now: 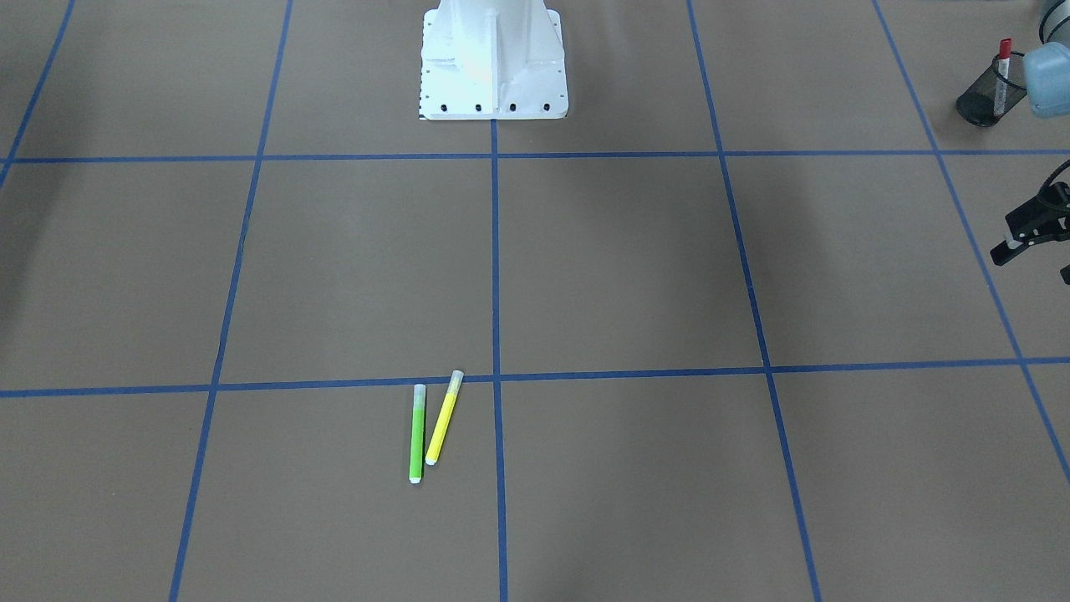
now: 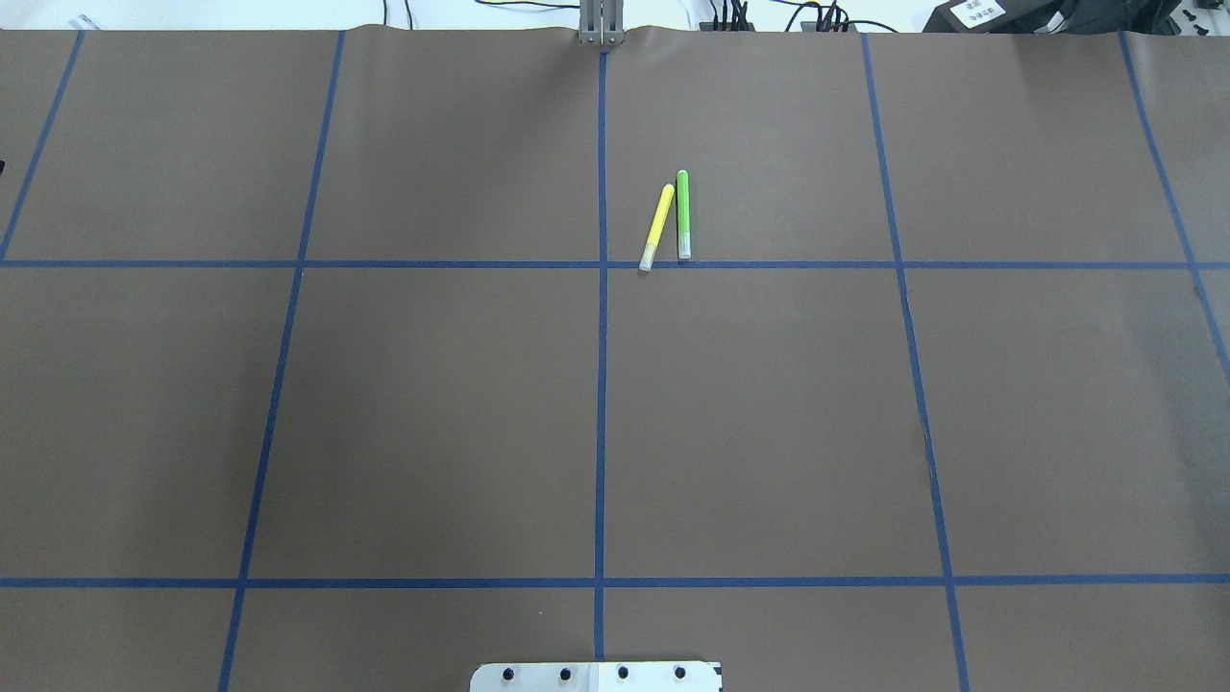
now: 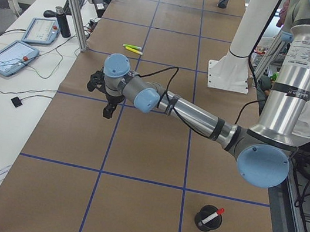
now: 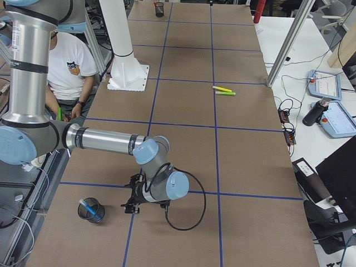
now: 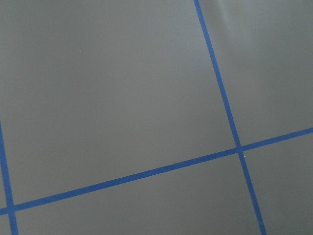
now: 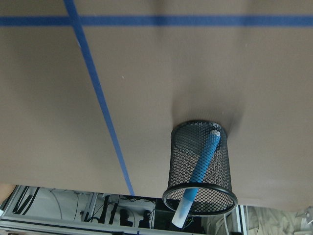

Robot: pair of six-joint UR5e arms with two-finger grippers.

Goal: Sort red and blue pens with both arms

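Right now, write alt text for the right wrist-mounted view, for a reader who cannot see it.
A blue highlighter leans inside a black mesh cup standing on a brown table marked with blue tape lines.

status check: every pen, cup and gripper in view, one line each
red marker, standing in left cup, cap up
blue highlighter, leaning in right cup
left cup, upright, holds red marker
right cup, upright, holds blue highlighter
green highlighter, flat on table
yellow highlighter, flat beside green highlighter, angled toward it
left gripper, over bare table, open
right gripper, beside right cup, open
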